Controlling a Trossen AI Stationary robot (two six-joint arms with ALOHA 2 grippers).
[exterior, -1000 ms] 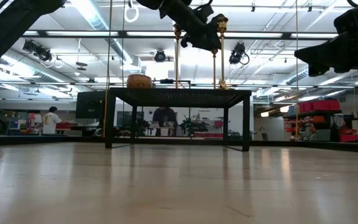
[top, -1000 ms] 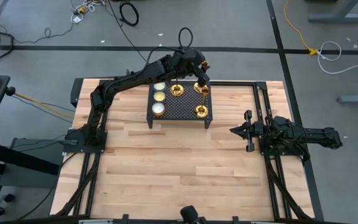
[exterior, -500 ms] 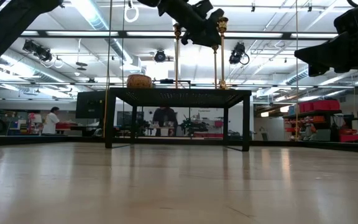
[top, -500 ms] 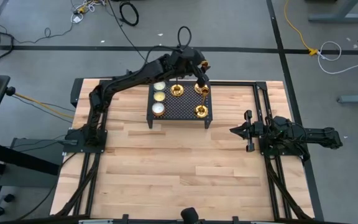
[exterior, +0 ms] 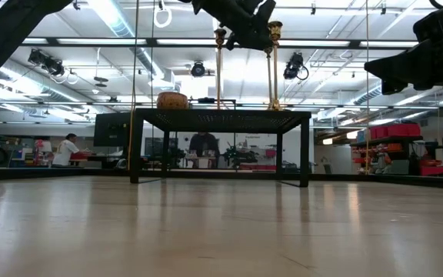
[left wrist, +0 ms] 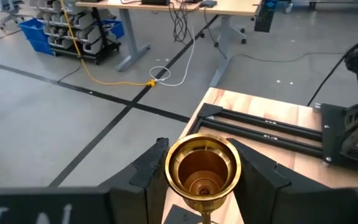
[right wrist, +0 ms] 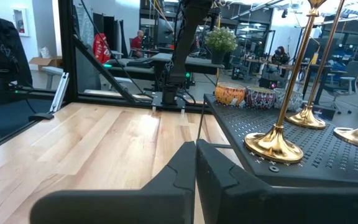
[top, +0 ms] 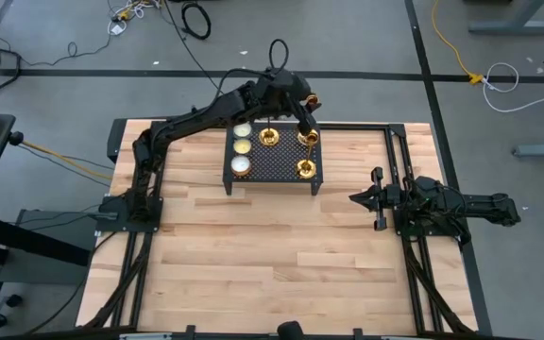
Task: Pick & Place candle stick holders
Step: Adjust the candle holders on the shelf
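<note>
On the black mesh rack (top: 253, 172), three small candles (top: 242, 146) line its left side; the left claw (top: 306, 121) is partly closed around the cup of one candle stick holder (left wrist: 203, 168), its base on or just above the rack among the other two holders (top: 268, 138); judging by this, placing seems nearly finished; the right claw (top: 370, 198) rests shut over the wooden surface (top: 281, 255).

Three candle stick holders (top: 268, 137), three small bowls (top: 241, 167).
</note>
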